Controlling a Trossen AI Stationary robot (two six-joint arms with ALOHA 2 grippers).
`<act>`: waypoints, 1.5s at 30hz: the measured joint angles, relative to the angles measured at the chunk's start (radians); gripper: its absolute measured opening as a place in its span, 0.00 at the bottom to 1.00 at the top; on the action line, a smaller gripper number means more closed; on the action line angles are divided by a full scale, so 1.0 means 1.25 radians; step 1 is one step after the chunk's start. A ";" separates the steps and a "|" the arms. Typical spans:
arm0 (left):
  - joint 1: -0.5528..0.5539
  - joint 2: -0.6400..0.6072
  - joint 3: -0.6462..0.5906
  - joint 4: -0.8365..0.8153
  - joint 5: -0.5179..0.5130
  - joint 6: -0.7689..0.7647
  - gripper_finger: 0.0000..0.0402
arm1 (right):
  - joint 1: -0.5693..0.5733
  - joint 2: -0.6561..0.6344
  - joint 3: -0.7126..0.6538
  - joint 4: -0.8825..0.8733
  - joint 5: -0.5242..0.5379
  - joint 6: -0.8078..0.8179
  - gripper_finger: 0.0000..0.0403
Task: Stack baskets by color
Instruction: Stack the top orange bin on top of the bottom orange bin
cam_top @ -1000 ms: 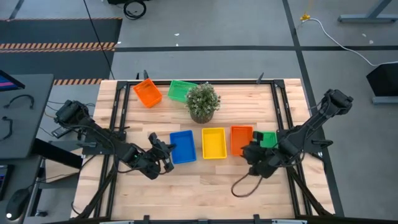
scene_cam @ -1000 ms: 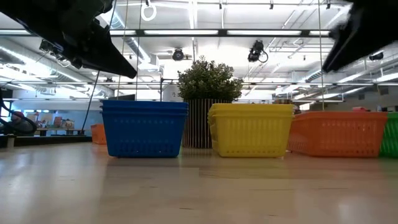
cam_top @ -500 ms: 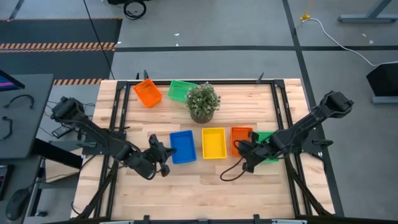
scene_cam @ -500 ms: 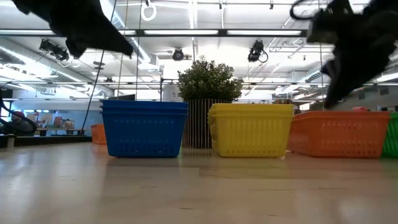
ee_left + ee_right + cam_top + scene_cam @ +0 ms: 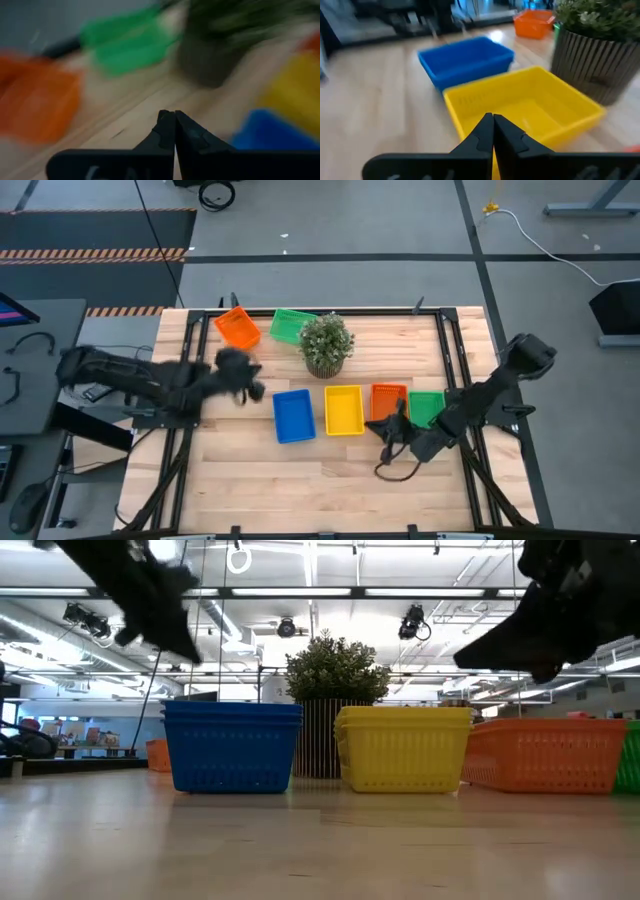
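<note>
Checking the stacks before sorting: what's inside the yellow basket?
The yellow basket looks empty: bare yellow floor in the high and right wrist views. Whether more baskets are nested under it can't be seen.

— What sort of place is this?

— A robotics lab or workshop in a big open industrial hall. The wooden table [image 5: 330, 470] stands on a grey concrete floor [image 5: 340, 230] with hazard-striped matting [image 5: 95, 253] and a loose cable [image 5: 540, 235].

— And beyond the table?

— Ceiling rails [image 5: 330, 595] with hanging cameras [image 5: 412, 622], strip lights, and distant benches. A potted plant [image 5: 335, 670] softens it slightly.
</note>
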 joint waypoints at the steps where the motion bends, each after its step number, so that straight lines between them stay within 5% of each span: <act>1: 0.070 0.002 0.000 -0.032 0.048 0.008 0.02 | -0.003 0.029 -0.014 0.095 -0.004 -0.016 0.04; 5: 0.322 0.037 -0.001 -0.096 0.192 0.110 0.04 | -0.004 0.112 -0.036 0.344 -0.030 -0.114 0.04; 9: 0.493 0.079 0.000 -0.065 0.292 0.241 0.15 | -0.004 0.153 -0.020 0.416 -0.042 -0.196 0.03; 14: 0.623 0.166 -0.001 -0.040 0.356 0.308 0.36 | -0.004 0.170 -0.004 0.418 -0.042 -0.224 0.03; 20: 0.670 0.303 -0.001 0.013 0.387 0.391 0.56 | 0.045 0.125 -0.004 0.431 -0.062 -0.275 0.03; 28: 0.670 0.382 -0.001 0.082 0.358 0.457 0.54 | 0.155 -0.019 -0.004 0.423 -0.023 -0.429 0.02; 32: 0.662 0.382 -0.001 0.057 0.358 0.467 0.37 | 0.231 -0.080 -0.004 0.404 0.054 -0.447 0.02; 36: 0.616 0.352 -0.001 -0.029 0.359 0.450 0.09 | 0.308 -0.111 -0.004 0.328 0.154 -0.406 0.02; 40: 0.468 0.278 -0.001 -0.130 0.312 0.308 0.03 | 0.342 -0.079 -0.004 0.205 0.226 -0.211 0.02; 45: 0.136 0.142 0.007 -0.145 0.298 0.084 0.02 | 0.345 0.015 -0.004 0.164 0.196 -0.045 0.02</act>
